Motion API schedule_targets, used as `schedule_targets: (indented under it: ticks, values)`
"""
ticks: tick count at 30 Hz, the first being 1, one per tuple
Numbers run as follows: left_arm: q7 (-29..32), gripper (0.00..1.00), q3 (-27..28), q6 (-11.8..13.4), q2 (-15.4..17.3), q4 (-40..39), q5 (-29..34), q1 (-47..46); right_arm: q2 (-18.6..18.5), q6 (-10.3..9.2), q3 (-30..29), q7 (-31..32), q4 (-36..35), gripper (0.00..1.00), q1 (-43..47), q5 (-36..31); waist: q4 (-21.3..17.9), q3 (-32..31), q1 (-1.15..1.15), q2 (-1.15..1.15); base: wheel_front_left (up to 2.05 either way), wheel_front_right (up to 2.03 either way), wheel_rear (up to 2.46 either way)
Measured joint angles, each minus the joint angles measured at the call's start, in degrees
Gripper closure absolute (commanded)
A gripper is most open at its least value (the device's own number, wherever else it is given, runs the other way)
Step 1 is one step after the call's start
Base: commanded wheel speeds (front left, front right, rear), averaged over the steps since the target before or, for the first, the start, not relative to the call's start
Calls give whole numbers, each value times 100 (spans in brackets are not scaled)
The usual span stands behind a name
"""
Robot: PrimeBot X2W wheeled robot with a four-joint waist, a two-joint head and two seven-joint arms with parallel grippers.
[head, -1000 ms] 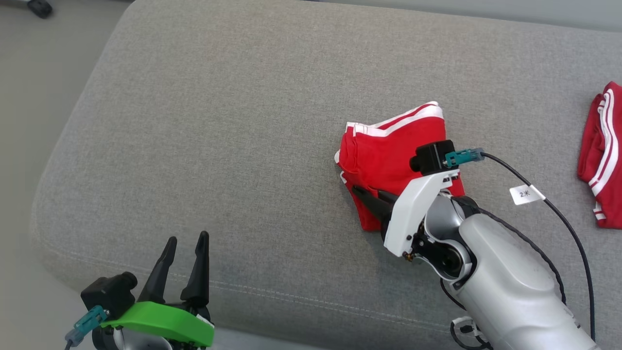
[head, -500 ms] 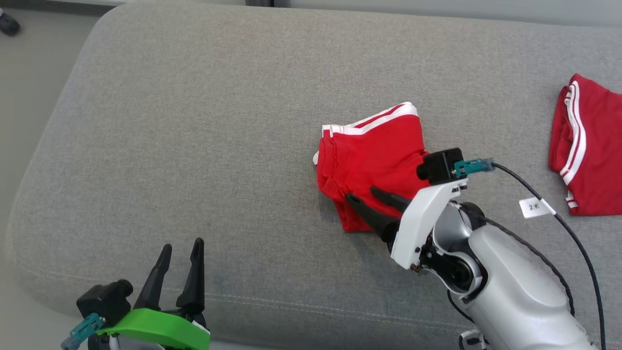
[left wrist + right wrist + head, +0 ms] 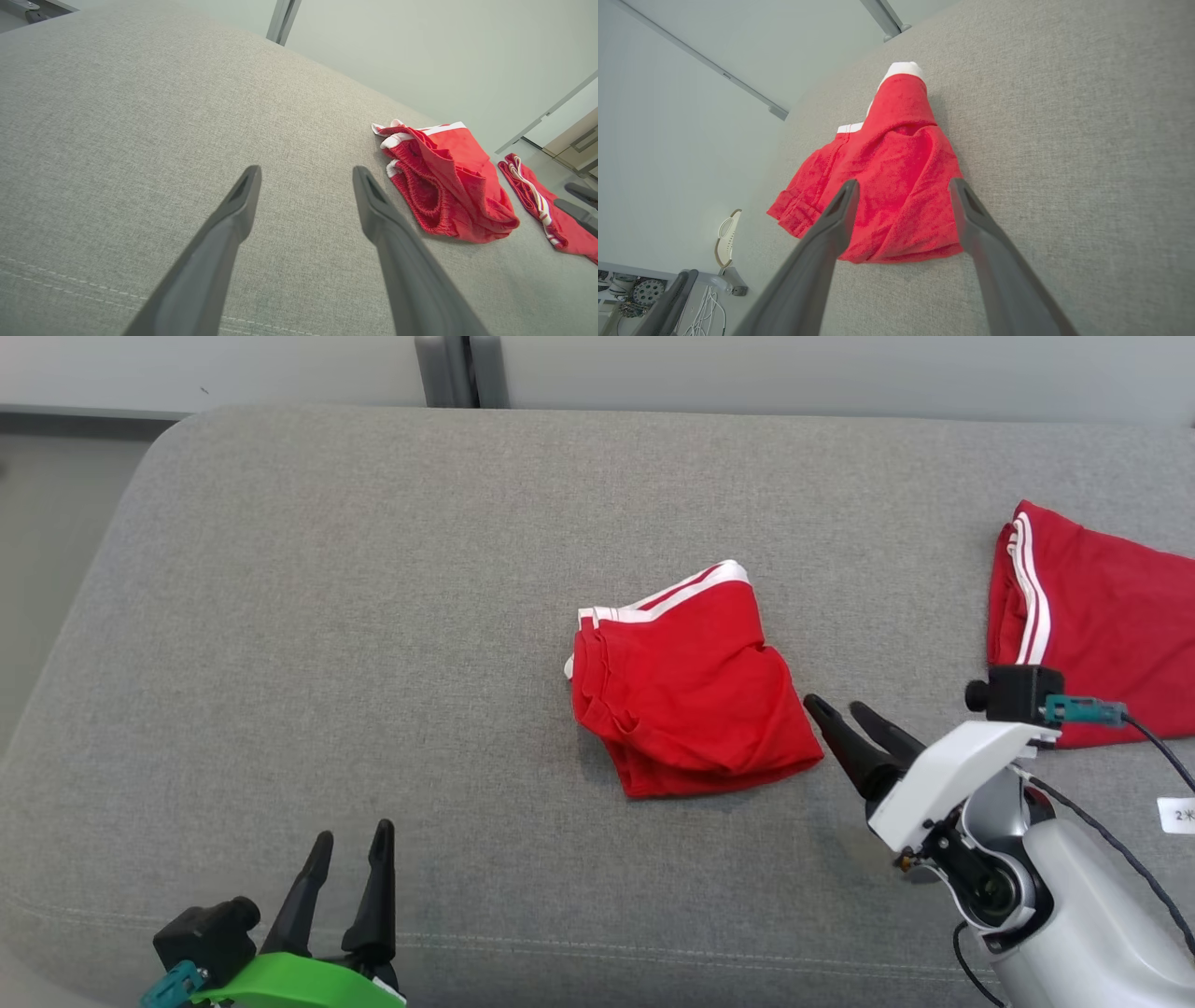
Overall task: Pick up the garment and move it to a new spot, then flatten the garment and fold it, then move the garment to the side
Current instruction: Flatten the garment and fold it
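Observation:
The garment (image 3: 691,691) is a pair of red shorts with white stripes, lying folded in a compact bundle near the middle of the grey cushion (image 3: 373,616). My right gripper (image 3: 833,705) stands open just to its right, fingertips close to the bundle's edge and holding nothing. In the right wrist view the garment (image 3: 887,186) lies just beyond the spread right gripper (image 3: 903,184). My left gripper (image 3: 353,833) is open and empty at the cushion's front left, far from the garment (image 3: 448,186), which shows to the right of the left gripper (image 3: 306,172).
A second red striped garment (image 3: 1092,616) lies at the cushion's far right, behind my right arm. The cushion's rounded left edge drops to the floor (image 3: 37,569). A pale wall with a grey post (image 3: 462,371) runs behind the cushion.
My right gripper opened, let go of the garment and drew back to its right. The garment stays folded on the cushion. The head camera shifted, moving the whole picture.

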Motion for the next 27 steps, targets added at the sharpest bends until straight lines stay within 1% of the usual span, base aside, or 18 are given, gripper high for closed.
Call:
schedule_targets:
  ticks: [1,5,10,13,14,20,23,27]
  values:
    - [0,0,-32,0,0,-2,3,1,-18,-38,-47,-46,24,0,66,18,-20,-22,0,0,0,0,0]
    - [2,0,-157,-9,-3,-53,36,2,4,-21,-233,-115,134,0,282,266,-33,-35,0,0,0,0,0]
    - [16,0,-211,-48,8,-174,197,-2,201,121,-346,-183,283,0,325,632,39,88,0,0,0,0,0]
    - [45,0,-224,-49,14,-218,223,-15,261,135,-445,-215,412,0,324,806,96,187,0,0,0,0,0]
    - [55,0,-227,-51,14,-230,224,-26,261,167,-463,-218,463,0,322,811,116,222,0,0,0,0,0]
    - [62,0,-236,-52,14,-305,231,-150,267,187,-710,-308,700,0,225,1012,251,427,0,0,0,0,0]
    - [60,0,-215,-52,15,-313,231,-176,282,237,-766,-308,824,0,127,1123,303,521,0,0,0,0,0]
    - [60,0,-204,-52,15,-308,231,-181,436,339,-767,-307,989,0,76,1281,343,594,0,0,0,0,0]
